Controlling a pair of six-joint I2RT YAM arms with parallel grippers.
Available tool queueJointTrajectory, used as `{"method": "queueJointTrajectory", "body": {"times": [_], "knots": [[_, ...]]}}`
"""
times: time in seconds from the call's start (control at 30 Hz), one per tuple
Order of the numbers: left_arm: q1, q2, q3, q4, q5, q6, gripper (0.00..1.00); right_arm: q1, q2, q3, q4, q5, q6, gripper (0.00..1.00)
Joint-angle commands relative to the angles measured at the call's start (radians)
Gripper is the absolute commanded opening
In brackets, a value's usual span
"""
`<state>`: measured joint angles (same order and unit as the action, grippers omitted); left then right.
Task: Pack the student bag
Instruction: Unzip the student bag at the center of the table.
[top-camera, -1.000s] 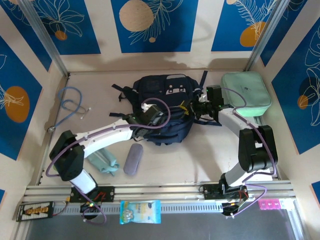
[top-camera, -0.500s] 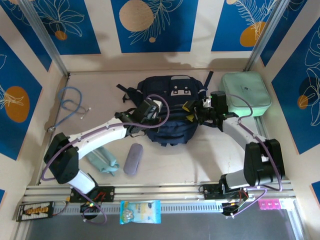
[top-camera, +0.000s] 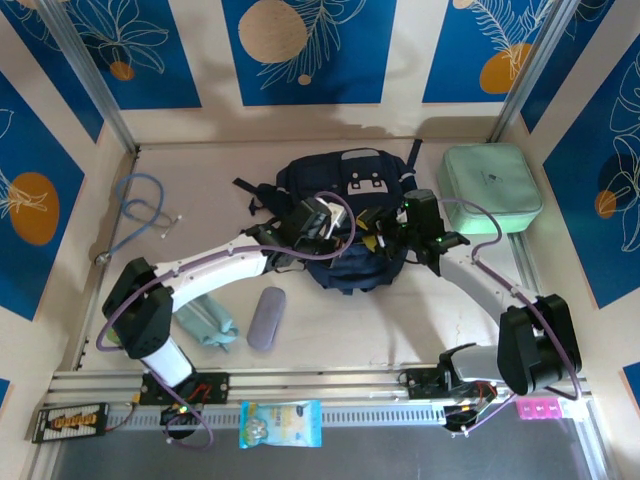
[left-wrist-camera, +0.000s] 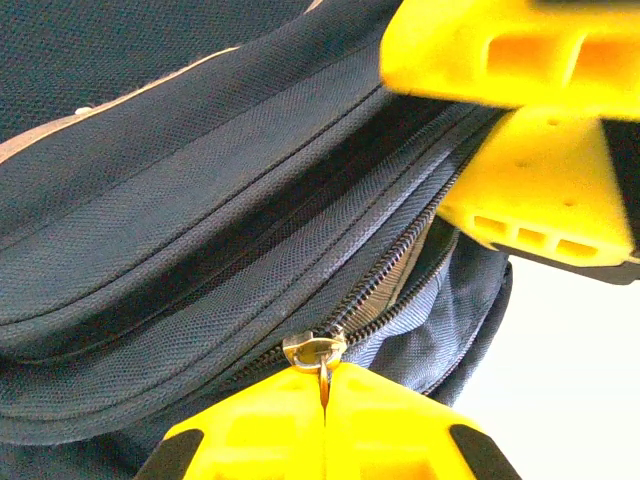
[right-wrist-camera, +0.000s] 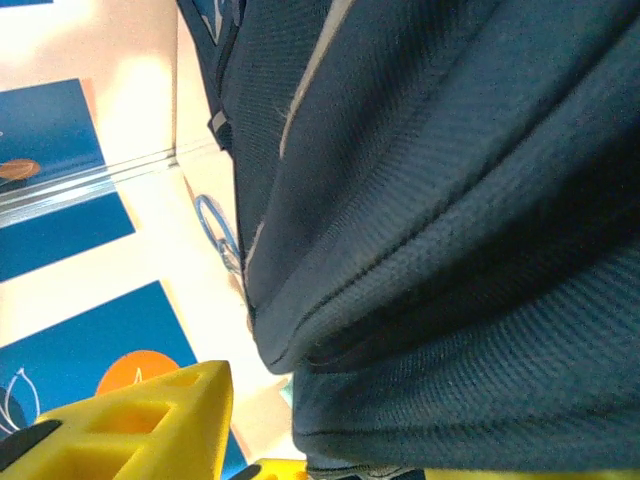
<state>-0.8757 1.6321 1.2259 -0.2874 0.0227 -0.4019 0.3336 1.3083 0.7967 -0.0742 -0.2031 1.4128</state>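
Since a second ago, both arms have drawn in over the student bag (top-camera: 345, 190), which lies at the centre-far part of the table (top-camera: 400, 320). The left gripper (left-wrist-camera: 325, 385) is clamped on the zipper pull (left-wrist-camera: 315, 350). The right gripper (top-camera: 374, 224) has its jaws parted against the fabric (no clear hold). A mint case (top-camera: 490, 185) crowds the right side and a blue cable (top-camera: 140, 210) lies far left. The near right of the table is bare.

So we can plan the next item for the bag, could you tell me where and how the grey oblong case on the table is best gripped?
Grip the grey oblong case across its narrow middle, coming straight down from above. It lies flat on the table, long axis running near to far, so its long sides offer parallel faces; its rounded ends would likely slip.
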Motion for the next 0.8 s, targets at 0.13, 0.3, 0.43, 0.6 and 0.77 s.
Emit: {"method": "queueJointTrajectory", "body": {"times": [0.13,0.3,0.43,0.6,0.77], "knots": [[-0.009,-0.013,0.045,0.002,-0.004,0.073,0.00,-0.007,0.040,0.041,-0.030,0.029,-0.022,0.23],[0.011,-0.038,0.017,-0.041,-0.004,0.083,0.00,-0.033,0.026,0.049,-0.029,0.024,-0.059,0.10],[0.050,-0.064,-0.031,-0.069,-0.004,0.121,0.00,-0.057,-0.010,0.050,-0.040,0.028,-0.080,0.07],[0.096,-0.098,-0.123,-0.046,-0.018,0.179,0.00,-0.083,-0.061,0.059,-0.099,0.050,-0.120,0.04],[0.175,-0.085,-0.151,-0.029,-0.007,0.208,0.00,-0.101,-0.089,0.047,-0.096,0.029,-0.122,0.03]]}}
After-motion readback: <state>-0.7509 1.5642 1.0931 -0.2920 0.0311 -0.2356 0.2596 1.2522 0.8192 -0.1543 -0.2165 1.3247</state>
